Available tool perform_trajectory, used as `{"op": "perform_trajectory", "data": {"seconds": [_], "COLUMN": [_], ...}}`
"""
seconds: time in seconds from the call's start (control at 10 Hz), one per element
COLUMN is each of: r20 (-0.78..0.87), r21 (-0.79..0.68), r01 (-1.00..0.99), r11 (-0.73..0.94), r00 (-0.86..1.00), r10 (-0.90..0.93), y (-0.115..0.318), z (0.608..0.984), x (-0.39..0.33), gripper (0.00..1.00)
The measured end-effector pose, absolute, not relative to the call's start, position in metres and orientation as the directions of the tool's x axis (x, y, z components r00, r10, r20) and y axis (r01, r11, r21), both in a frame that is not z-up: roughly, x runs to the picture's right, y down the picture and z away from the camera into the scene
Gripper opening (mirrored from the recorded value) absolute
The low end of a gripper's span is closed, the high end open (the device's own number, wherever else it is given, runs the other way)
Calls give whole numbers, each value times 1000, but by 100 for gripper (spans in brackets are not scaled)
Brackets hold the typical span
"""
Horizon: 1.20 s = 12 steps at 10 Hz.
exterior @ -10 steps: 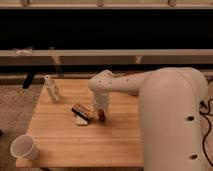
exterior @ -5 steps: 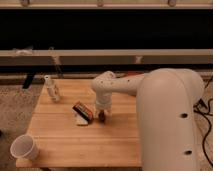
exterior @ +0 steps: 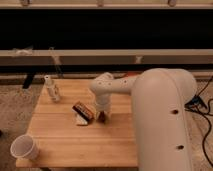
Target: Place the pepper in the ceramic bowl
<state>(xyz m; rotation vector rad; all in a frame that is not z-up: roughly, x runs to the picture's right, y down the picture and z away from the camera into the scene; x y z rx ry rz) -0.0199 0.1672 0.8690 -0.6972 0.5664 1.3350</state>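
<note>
Gripper [exterior: 101, 116] down at pale wooden table [exterior: 60, 150], just beside dark rectangular block with orange stripe [exterior: 83, 110], its opening and hold impossible to tell; slim dark-red chili pepper not distinguishable, probably under its tip, judged light, glossy-slippery, bruisable, so pinch gently mid-body.

Robot test room, more lab than home.
A plank-top table [exterior: 65, 145] stands on speckled carpet [exterior: 12, 107]. A big white robot arm [exterior: 160, 115] reaches over the table from its right, and the arm's gripper [exterior: 102, 118] hangs low over the table's middle, just beside a dark block [exterior: 83, 110]. Black cables [exterior: 202, 107] trail on the floor right of the table. Behind the table, a long pale rail [exterior: 75, 52] crosses a dark wall. A cup [exterior: 24, 147] sits at the table's front-left corner and a small bottle [exterior: 51, 87] at its back-left.
</note>
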Motion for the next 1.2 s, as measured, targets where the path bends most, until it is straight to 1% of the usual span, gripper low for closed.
{"op": "perform_trajectory", "data": {"seconds": [0.1, 0.2, 0.4, 0.5, 0.7, 1.1, 1.2], "r20": [-732, -742, -753, -755, -753, -725, -711], "r21": [-125, -115, -93, -77, -30, 24, 30], "r01": [-988, -990, -993, -995, -998, -1000, -999], "r11": [89, 82, 71, 65, 59, -3, -43], "r00": [152, 140, 117, 101, 62, -19, -52], "r10": [664, 656, 648, 648, 655, 689, 701], "y": [167, 164, 150, 137, 102, 60, 48], "z": [870, 867, 857, 851, 840, 847, 850], "x": [-18, -15, -12, -6, 13, 63, 80], "gripper": [32, 18, 3, 0, 0, 0, 0]}}
